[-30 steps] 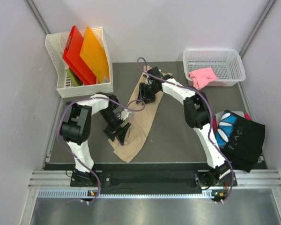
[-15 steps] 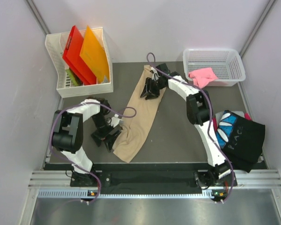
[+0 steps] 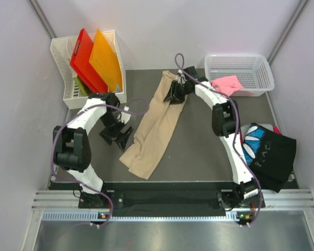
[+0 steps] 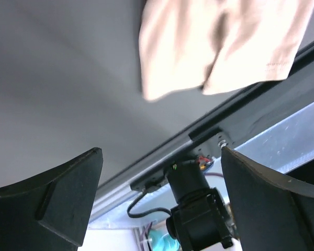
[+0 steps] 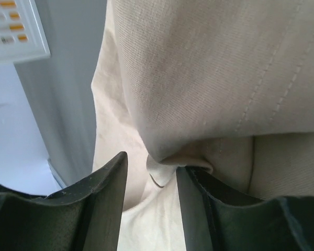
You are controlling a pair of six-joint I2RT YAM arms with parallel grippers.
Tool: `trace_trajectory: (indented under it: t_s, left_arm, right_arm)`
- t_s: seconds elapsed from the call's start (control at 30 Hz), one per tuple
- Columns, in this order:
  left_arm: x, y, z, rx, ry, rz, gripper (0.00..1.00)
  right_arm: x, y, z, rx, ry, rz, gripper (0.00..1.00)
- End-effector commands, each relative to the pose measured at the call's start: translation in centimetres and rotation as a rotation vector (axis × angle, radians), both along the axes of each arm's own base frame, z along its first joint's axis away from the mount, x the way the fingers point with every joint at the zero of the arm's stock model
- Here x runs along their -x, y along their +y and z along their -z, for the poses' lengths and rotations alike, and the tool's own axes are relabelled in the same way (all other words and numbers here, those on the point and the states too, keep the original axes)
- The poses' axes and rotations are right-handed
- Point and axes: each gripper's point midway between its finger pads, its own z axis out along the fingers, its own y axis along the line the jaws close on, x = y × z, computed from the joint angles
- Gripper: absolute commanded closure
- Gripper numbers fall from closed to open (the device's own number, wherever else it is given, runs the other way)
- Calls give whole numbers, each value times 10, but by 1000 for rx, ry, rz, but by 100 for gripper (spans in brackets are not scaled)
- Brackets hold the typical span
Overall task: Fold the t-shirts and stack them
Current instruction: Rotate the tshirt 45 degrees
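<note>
Tan shirt [image 3: 154, 128]: long narrow strip on the worktop [image 3: 199, 146], left of the white basket [image 3: 239, 55]; far end level with the basket, near end well nearer and further left. Pulled straighter and longer than half a second ago.
Right pincer [image 3: 177, 94]: at the strip's far end, just left of the basket. Closer to the basket than before.
Right pincer grip: wrist view shows the pincer [image 5: 152, 168] part open over a bunched fold of the tan cloth [image 5: 209, 78].
Left pincer [image 3: 119, 137]: well left of the basket, beside the strip's left edge, not touching it. It was at the cloth edge half a second ago and on the cloth a second ago.
Left pincer grip: in its wrist view the pincer [image 4: 161, 157] is spread wide with nothing between the fingers; the shirt hem [image 4: 220, 42] lies beyond them.
Pink shirt [image 3: 226, 85]: over the basket's near-left rim, same as before.
Black shirt [image 3: 269, 154]: nearer than the basket, at the worktop's right edge, unmoved.
</note>
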Motion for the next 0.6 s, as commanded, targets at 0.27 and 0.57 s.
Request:
trace_trajectory:
  t_s: [0.27,0.57]
  left_arm:
    - [-72,-115,-15,229,-54,117,1]
    - [-84,-109,-21,257,-79,50,1]
  right_arm:
    - [-36,3,-41,-141,-144,6,48]
    - [24,40,-62,-93,-158,-184,17]
